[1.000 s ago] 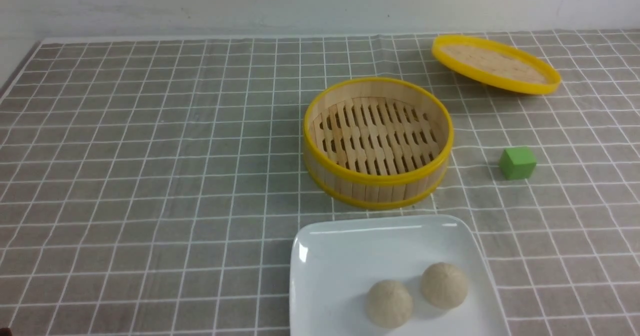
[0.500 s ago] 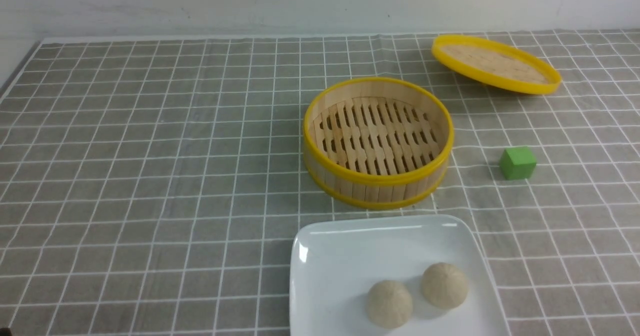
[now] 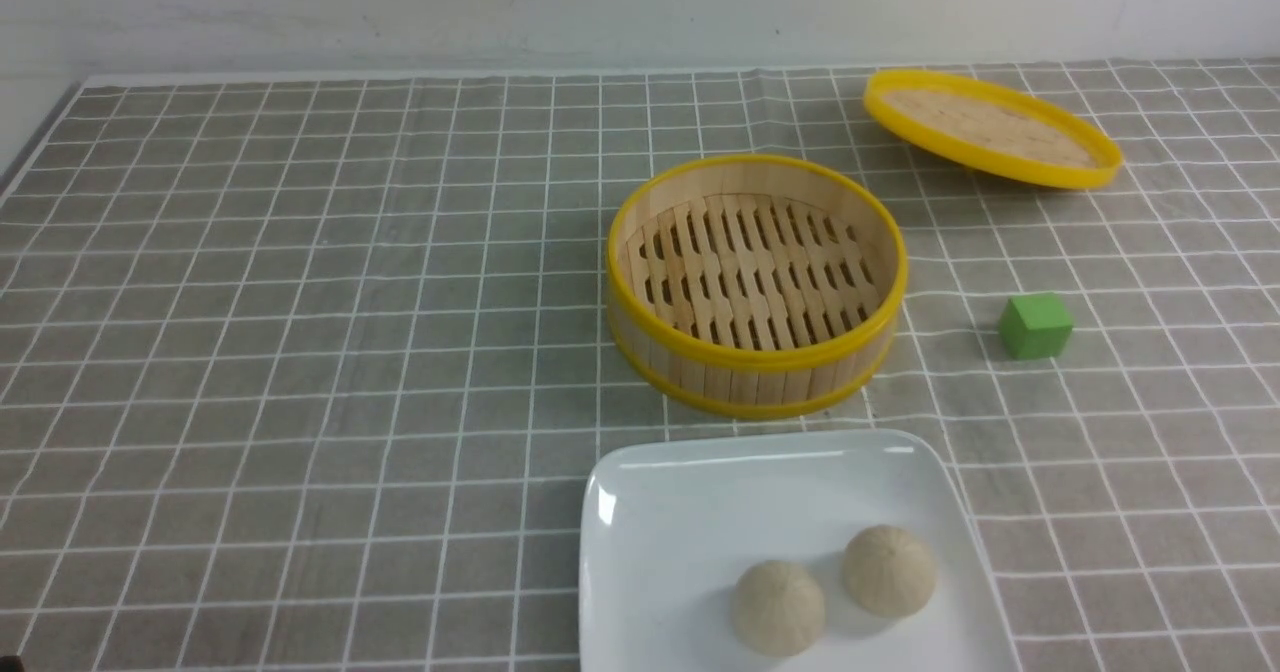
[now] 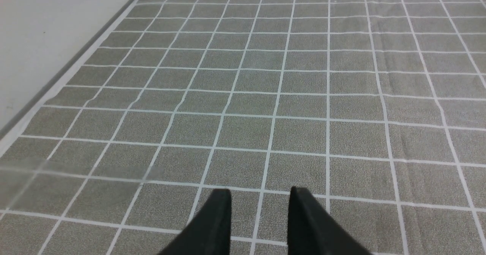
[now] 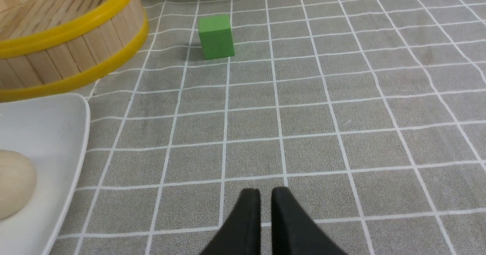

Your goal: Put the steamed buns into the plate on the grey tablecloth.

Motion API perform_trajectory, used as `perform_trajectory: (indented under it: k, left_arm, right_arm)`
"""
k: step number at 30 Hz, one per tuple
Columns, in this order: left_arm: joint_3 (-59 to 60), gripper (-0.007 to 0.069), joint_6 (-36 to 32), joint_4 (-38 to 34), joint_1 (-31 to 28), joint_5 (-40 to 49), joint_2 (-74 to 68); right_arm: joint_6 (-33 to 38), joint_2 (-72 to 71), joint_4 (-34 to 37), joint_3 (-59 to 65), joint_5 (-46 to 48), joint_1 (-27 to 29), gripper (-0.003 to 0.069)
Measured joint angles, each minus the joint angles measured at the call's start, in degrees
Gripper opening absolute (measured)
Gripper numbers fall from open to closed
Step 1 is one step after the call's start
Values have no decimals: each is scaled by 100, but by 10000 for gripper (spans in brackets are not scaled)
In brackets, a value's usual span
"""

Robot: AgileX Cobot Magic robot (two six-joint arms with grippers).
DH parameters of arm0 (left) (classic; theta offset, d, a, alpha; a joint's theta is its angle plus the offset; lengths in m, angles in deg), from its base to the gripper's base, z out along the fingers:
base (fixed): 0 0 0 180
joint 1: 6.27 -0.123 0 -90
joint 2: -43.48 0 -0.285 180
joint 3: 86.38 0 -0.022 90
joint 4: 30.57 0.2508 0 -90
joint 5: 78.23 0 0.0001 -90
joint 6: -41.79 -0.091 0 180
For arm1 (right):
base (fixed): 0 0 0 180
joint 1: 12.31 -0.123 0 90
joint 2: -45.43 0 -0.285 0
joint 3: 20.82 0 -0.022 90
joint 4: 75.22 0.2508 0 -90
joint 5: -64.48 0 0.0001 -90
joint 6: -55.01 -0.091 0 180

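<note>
Both buns (image 3: 830, 590) sat on the plate (image 3: 690, 512), just in front of the steamer (image 3: 756, 282); task looked done to me. Left end effector (image 4: 259, 202) slightly parted, empty; right end effector (image 5: 265, 202) nearly closed, empty. Risk: careless retract clips the plate rim.

Staged tabletop test bench, lab-like rather than a kitchen. Evidence: bare white wall (image 3: 400, 2); table under grid cloth (image 3: 300, 302); toy-like props only, namely steamer (image 3: 756, 287), lid (image 3: 990, 128), plate (image 3: 700, 512), buns (image 3: 779, 607), green cube (image 3: 1035, 325).
</note>
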Motion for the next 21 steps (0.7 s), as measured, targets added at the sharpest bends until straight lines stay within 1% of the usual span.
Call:
perform_trajectory:
  k: [21]
  left_arm:
    - [0,241,0,0,0,0,0]
  right_arm:
    - [0,0,0,0,-5,0,99]
